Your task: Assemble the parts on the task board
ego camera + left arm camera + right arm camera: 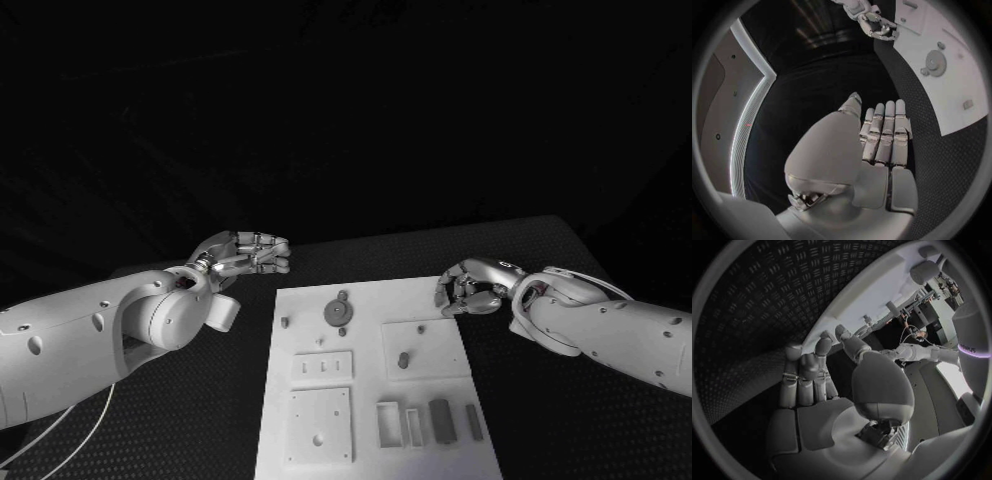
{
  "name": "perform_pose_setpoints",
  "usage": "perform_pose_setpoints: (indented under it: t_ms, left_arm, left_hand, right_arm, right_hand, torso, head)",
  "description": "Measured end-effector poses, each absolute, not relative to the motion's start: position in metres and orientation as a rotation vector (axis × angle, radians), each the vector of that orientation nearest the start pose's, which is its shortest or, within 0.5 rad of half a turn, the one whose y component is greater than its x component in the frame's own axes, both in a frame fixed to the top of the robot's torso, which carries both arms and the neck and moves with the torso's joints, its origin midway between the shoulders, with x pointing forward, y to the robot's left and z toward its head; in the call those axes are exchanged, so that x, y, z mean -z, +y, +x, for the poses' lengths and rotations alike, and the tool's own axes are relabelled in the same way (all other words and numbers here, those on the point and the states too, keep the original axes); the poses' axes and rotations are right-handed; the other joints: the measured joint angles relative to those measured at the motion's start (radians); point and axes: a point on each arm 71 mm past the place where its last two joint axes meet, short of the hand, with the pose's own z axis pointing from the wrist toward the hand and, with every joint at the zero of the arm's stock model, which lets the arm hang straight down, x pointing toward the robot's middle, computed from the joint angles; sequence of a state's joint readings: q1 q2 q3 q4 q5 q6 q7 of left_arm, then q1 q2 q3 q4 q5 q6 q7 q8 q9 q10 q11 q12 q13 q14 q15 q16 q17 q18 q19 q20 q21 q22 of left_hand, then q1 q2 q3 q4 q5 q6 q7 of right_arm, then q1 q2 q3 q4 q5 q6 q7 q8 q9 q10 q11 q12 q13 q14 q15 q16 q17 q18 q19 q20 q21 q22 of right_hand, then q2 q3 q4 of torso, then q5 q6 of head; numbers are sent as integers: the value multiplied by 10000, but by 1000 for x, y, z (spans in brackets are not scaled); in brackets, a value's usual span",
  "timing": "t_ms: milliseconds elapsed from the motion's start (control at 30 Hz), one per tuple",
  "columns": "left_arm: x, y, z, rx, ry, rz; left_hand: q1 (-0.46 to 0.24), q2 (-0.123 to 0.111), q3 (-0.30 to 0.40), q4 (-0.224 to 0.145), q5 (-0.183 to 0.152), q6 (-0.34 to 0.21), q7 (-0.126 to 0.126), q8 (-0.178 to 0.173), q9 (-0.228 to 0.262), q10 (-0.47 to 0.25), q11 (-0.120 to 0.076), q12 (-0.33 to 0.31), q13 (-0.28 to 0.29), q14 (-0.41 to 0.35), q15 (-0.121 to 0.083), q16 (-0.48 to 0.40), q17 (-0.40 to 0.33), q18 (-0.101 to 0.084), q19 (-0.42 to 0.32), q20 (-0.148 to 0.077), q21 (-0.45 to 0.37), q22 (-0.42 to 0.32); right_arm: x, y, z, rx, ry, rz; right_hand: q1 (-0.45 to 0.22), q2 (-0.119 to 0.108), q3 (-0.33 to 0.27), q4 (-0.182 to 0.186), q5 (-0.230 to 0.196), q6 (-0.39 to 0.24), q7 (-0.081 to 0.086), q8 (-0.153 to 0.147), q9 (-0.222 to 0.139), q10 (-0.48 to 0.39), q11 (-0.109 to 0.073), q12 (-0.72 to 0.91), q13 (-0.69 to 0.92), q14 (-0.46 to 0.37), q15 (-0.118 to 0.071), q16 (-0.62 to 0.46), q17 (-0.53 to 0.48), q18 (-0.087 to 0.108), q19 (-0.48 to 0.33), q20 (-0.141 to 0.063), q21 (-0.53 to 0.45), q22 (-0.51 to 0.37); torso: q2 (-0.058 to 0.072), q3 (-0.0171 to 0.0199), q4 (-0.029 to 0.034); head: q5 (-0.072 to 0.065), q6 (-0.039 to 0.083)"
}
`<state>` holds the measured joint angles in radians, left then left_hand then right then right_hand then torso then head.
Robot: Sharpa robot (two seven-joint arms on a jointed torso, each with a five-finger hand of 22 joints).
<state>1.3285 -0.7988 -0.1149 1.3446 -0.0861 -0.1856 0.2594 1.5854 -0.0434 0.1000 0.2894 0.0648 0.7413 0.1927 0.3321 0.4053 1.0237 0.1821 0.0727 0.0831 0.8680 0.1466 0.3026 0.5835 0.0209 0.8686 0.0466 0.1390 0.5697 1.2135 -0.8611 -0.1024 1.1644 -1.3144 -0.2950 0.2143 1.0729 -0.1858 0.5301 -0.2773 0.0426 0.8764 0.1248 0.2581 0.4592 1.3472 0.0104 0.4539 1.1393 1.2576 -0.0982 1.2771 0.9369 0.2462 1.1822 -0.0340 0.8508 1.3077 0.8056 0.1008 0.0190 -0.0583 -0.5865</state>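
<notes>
The table (pixel 548 250) is dark and bare round the board (pixel 368 300), whose long axis runs from the robot toward the far edge. The left hand (pixel 245 253) hovers off the board's far left corner, fingers apart, holding nothing. The right hand (pixel 473 285) sits at the board's far right corner, fingers curled, nothing visibly held. A gear (pixel 339 312) lies flat near the far end; grey parts (pixel 441 420) lie lengthwise beside two white frames at the near right.

Both arms reach inward, the left robot hand (pixel 242 252) and right robot hand (pixel 473 285) empty, the left fingers loosely extended, the right fingers curled.
</notes>
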Motion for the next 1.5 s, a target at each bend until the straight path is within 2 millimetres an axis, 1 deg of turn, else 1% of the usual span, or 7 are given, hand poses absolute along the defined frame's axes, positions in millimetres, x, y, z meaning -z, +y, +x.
perform_pose_setpoints:
  t_ms: [567, 633, 933, 1133, 1233, 1300, 1500]
  left_arm:
    - [157, 235, 532, 14266, 15509, -9973]
    - [157, 235, 532, 14267, 15510, -9973]
    - [157, 235, 532, 14271, 15514, -9970]
    - [157, 235, 532, 14272, 15515, -9969]
    - [157, 235, 532, 14270, 15515, -9970]
    - [157, 235, 532, 14271, 15515, -9970]
    - [157, 235, 532, 14272, 15518, -9970]
  left_hand:
    - [0, 0, -28, -28, 0, 0, 0, 0, 0, 0, 0, 0, 1, 0, 0, -40, -2, -2, 0, 0, 0, 0]
    - [0, 0, -28, -28, 0, 0, 0, 0, 0, 0, 0, 0, 0, 0, 0, -40, -2, -2, 0, 0, 0, 0]
    - [0, 0, -27, -28, 0, 0, 0, 0, 0, 0, 0, 0, 0, 0, 0, -40, 8, -2, 0, 0, -38, 0]
    - [0, 0, -28, -28, 0, 0, 0, 0, 0, 0, 0, 0, 1, 0, 0, -40, 7, -3, 0, 0, -38, 0]
    - [0, 0, -28, -28, 0, 0, 0, 0, 0, 0, 0, 0, 1, 0, 0, -40, 7, -4, 0, 0, -38, 0]
    - [0, 0, -28, -28, 0, 0, 0, 0, 0, 0, 0, 0, 1, 0, 0, -40, 7, -4, 0, 0, -38, 0]
    - [0, 0, -28, -28, 0, 0, 0, 0, 0, 0, 0, 0, 1, 0, 0, -40, 6, -5, 0, 0, -38, 0]
  right_arm:
    - [220, -309, 529, -5798, 16928, -1002]
    - [220, -308, 529, -5802, 16910, -1007]
    - [220, -308, 530, -5773, 16840, -1006]
    - [220, -309, 530, -5745, 16806, -1004]
    - [220, -309, 530, -5725, 16792, -1007]
    - [220, -309, 531, -5714, 16785, -1013]
    - [220, -309, 531, -5687, 16771, -1043]
  right_hand:
    - [0, 0, 56, 56, 0, 0, 0, 2, 48, 1, -1, 0, 39, 0, 0, 0, 20, 0, -2, 3, 0, 0]
    - [-6, 94, 56, 56, 0, 0, 0, 2, 47, 1, -1, 0, 47, 0, 0, 0, 29, 1, -2, 3, 0, 0]
    - [-15, 336, 56, 56, 0, 19, -20, 52, 62, 1, -1, 0, 77, 1, 0, 1, 40, 0, -3, 4, 0, 0]
    - [-74, 512, 56, 56, 0, 313, -80, 223, 134, 1, -1, 0, 89, -23, -24, 39, 40, 0, -3, 5, 1, 0]
    - [-55, 532, 56, 56, 0, 416, -117, 259, 179, 2, -72, 0, 100, -40, -41, 39, 40, 0, -5, 7, 1, 0]
    - [-53, 610, 27, 27, 0, 437, -135, 319, 204, 2, -72, 0, 99, -40, -41, 39, 40, 0, -16, 18, 9, 0]
    - [-70, 628, 26, 27, 0, 541, -172, 370, 241, 38, -107, 0, 109, -4, -75, 39, 49, 0, -16, 18, 46, 0]
  torso:
    - [-6, -1, -2]
    - [-5, -4, -1]
    - [-5, -8, -1]
    - [-5, -17, 0]
    - [-6, -17, 0]
    - [-6, -16, -3]
    - [-7, -16, -6]
  head:
    - [33, -57]
    - [35, -64]
    - [52, -72]
    - [54, -79]
    - [55, -83]
    - [62, -85]
    - [64, -92]
